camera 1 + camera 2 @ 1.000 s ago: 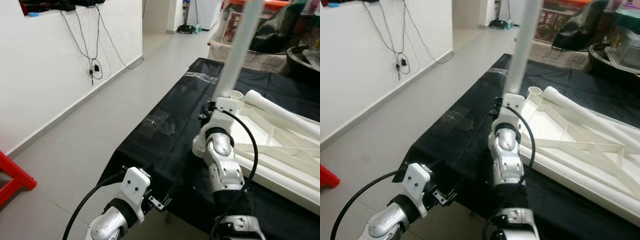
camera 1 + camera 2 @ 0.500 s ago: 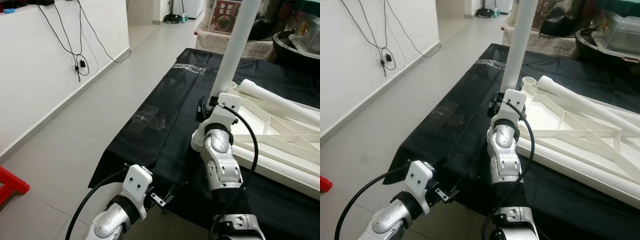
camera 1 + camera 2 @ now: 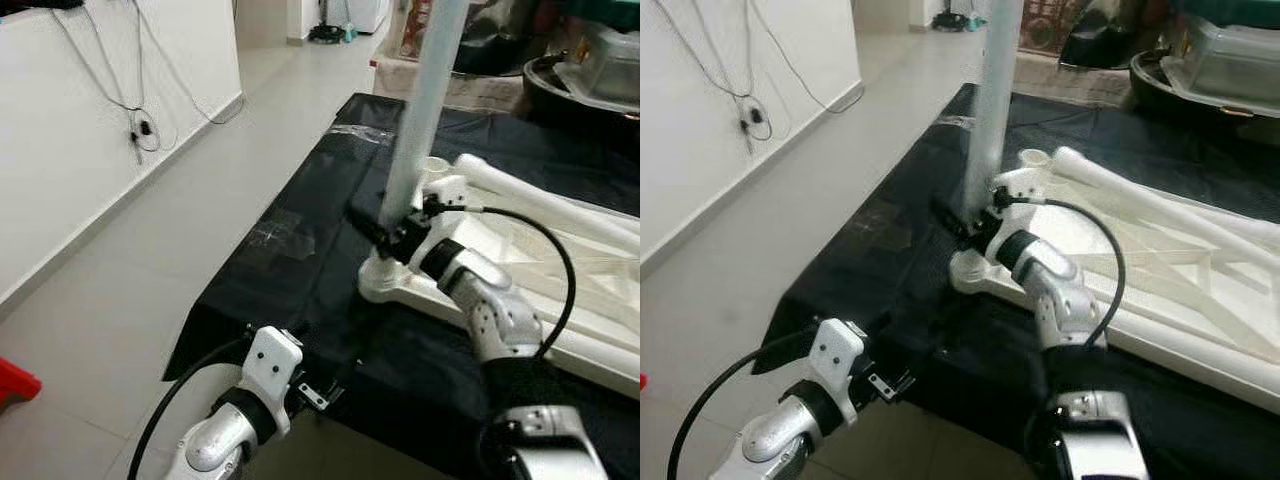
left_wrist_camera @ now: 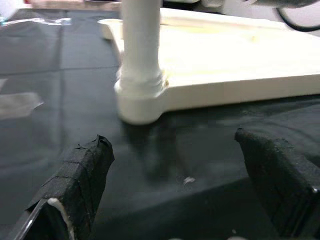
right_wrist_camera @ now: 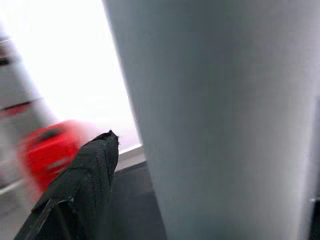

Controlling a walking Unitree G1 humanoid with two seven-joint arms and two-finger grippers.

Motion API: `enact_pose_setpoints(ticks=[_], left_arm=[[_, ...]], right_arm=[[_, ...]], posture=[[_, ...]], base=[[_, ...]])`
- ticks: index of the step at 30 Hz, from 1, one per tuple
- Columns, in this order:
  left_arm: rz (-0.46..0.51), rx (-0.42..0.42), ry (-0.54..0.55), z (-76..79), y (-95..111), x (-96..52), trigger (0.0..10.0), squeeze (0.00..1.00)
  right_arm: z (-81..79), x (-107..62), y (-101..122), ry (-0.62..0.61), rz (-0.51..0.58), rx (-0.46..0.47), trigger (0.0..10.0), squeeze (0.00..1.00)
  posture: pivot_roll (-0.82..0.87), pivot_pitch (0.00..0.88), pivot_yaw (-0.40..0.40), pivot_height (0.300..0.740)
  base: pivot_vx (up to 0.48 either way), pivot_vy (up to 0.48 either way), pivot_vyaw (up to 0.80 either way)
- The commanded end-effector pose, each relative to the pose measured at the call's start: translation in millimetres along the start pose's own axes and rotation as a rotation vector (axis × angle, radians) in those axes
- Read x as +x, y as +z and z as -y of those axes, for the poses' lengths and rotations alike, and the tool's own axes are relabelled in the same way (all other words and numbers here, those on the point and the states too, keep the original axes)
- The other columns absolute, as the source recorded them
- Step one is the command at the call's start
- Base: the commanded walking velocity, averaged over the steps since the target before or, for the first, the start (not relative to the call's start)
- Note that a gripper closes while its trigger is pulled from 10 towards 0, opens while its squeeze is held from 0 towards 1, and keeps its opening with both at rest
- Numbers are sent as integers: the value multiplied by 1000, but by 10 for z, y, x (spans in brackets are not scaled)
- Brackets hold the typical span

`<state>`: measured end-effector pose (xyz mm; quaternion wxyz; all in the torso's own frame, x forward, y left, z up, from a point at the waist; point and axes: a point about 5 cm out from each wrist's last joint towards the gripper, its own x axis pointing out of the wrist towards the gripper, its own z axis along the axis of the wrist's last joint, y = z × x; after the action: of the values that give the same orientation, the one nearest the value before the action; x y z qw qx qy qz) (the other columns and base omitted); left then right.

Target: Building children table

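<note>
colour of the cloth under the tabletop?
Black cloth, clearest in the left eye view.

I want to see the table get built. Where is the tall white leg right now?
The leg stands upright in the near corner of the upside-down white tabletop on the black cloth, with the right gripper around its base.

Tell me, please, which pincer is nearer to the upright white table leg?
Right. The right pincer is clamped on the upright white table leg just above its socket. The left pincer hangs open below the black table's near edge, apart from the leg.

The upright table leg [image 3: 420,110] runs past the top edge.
</note>
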<state>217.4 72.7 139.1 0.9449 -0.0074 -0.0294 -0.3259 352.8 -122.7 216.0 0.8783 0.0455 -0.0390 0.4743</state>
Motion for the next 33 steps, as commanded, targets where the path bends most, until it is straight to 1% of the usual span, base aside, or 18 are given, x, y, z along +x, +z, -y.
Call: enact_pose_setpoints(ticks=[1, 2, 4, 7, 10, 11, 19, 21, 22, 24, 25, 26, 28, 29, 30, 31, 32, 33], left_arm=[[-5, -9, -4, 25, -19, -15, 10000, 0], [-5, -9, -4, 25, -19, -15, 10000, 0], [-6, -11, -1, 32, -18, -23, 10000, 0], [-6, -13, 2, 36, -15, -31, 10000, 0], [-7, -14, 2, 40, -14, -36, 10000, 0], [-8, -16, -1, 48, -15, -44, 10000, 0], [-9, -17, -5, 53, -19, -43, 10000, 0], [-10, -17, -7, 53, -23, -41, 10000, 0], [-10, -17, -8, 50, -27, -39, 10000, 0], [-11, -16, -9, 47, -32, -35, 10000, 0], [-11, -16, -9, 47, -32, -35, 10000, 0], [-12, -15, -9, 43, -33, -34, 10000, 0], [-12, -15, -9, 43, -33, -34, 10000, 0], [-12, -14, -9, 37, -33, -34, 10000, 0], [-12, -14, -10, 32, -34, -31, 10000, 0], [-12, -14, -10, 32, -34, -31, 10000, 0], [-12, -14, -11, 29, -34, -28, 10000, 0], [-12, -14, -11, 29, -34, -28, 10000, 0]], right_arm=[[-181, 182, -106, 242, -63, 27, 10000, 0], [-181, 182, -106, 242, -63, 27, 10000, 0], [-220, 274, -125, 326, -93, 15, 10000, 0], [-259, 347, -104, 390, -90, 14, 10000, 0], [-283, 379, -91, 425, -93, 7, 10000, 0], [-311, 422, -79, 446, -92, -24, 0, 0], [-309, 430, -55, 424, -47, -34, 0, 0], [-296, 426, -53, 384, -26, -37, 0, 0], [-273, 430, -43, 302, 8, -51, 0, 0], [-178, 466, -24, 55, 60, -57, 0, 0], [-178, 466, -24, 55, 60, -57, 0, 0], [-63, 461, -24, -171, 63, -67, 0, 0], [-63, 461, -24, -171, 63, -67, 0, 0], [41, 424, -36, -372, 60, -62, 0, 0], [161, 285, -82, -652, 52, -62, 0, 0], [161, 285, -82, -652, 52, -62, 0, 0], [228, 165, -116, -841, 44, -63, 0, 0], [228, 165, -116, -841, 44, -63, 0, 0]], posture=[[123, 120, -51, 740], [123, 120, -51, 740], [127, 122, -53, 740], [136, 120, -55, 740], [136, 120, -56, 740], [134, 118, -53, 740], [132, 115, -54, 740], [125, 111, -52, 740], [122, 106, -50, 740], [121, 106, -50, 740], [121, 106, -50, 740], [116, 109, -47, 740], [116, 109, -47, 740], [107, 111, -39, 740], [101, 112, -40, 740], [101, 112, -40, 740], [102, 113, -41, 740], [102, 113, -41, 740]], base=[[0, 0, 0], [0, 0, 0], [0, 0, 0], [0, 0, 0], [0, 0, 0], [0, 0, 0], [0, 0, 0], [0, 0, 0], [0, 0, 0], [0, 0, 0], [0, 0, 0], [0, 0, 0], [0, 0, 0], [0, 0, 0], [0, 0, 0], [0, 0, 0], [0, 0, 0], [0, 0, 0]])
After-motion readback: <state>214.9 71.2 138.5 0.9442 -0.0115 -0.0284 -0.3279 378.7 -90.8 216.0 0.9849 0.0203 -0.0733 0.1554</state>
